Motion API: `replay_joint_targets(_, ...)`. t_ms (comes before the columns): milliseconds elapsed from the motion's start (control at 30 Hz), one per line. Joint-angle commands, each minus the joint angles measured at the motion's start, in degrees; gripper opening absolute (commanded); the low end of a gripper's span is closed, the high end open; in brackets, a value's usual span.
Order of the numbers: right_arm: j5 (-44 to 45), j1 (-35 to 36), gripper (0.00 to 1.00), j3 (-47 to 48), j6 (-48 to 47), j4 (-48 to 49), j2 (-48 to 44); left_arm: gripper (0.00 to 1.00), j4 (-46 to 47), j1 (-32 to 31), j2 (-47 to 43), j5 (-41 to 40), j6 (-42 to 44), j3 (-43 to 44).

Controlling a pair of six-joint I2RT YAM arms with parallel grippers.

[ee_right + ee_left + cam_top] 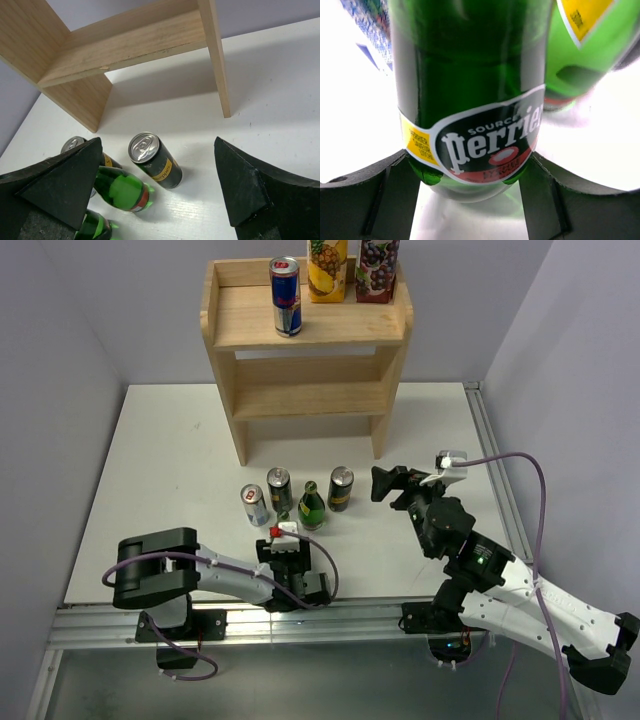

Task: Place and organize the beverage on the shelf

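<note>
The wooden shelf stands at the back of the table; its top board carries a Red Bull can and two juice cartons. A silver can, two dark cans and a green bottle stand in front of it. My left gripper is shut on a green Perrier bottle, one finger on each side of its base. My right gripper is open and empty, hovering right of the rightmost dark can, with its fingers spread wide.
The shelf's lower board and a side panel show in the right wrist view, with white table beyond. A second green bottle stands just right of the held one. Grey walls close in the left, the back and the right.
</note>
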Motion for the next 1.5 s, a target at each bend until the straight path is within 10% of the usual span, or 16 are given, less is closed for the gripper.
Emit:
replay_joint_targets(0, -0.05, 0.36, 1.00, -0.50, 1.10, 1.17, -0.44, 0.00, -19.87, -2.77, 1.10, -6.39, -18.73, 4.45)
replay_joint_targets(333, -0.40, 0.27, 1.00, -1.20, 1.53, 1.87, 0.26, 0.00, -60.83, -8.04, 6.55, -12.02, -53.98, 16.04)
replay_joint_targets(1467, -3.91, 0.27, 1.00, 0.55, 1.27, 5.12, 5.62, 0.01, -61.30, 2.41, -11.47, -22.05, -14.20, 41.01)
